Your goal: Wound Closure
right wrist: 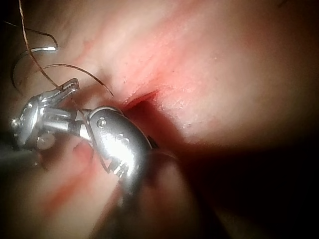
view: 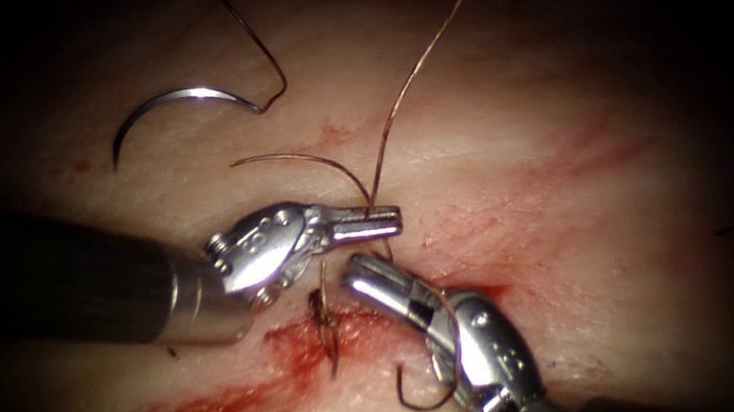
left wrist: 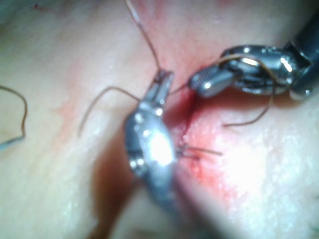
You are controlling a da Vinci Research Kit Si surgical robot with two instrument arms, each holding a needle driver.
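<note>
Brown thread [view: 405, 89], silver needle [view: 176, 103] — red fluid [view: 294, 347]

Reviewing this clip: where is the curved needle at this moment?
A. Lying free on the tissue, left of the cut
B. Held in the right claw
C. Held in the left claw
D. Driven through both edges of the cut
A. The needle lies loose on the tissue, up and left of the cut, away from both tools; the left claw is shut on the thread, not on the needle.

Dark vignette around a bright centre; glare on metal; soft, blurred wrist views.
</note>
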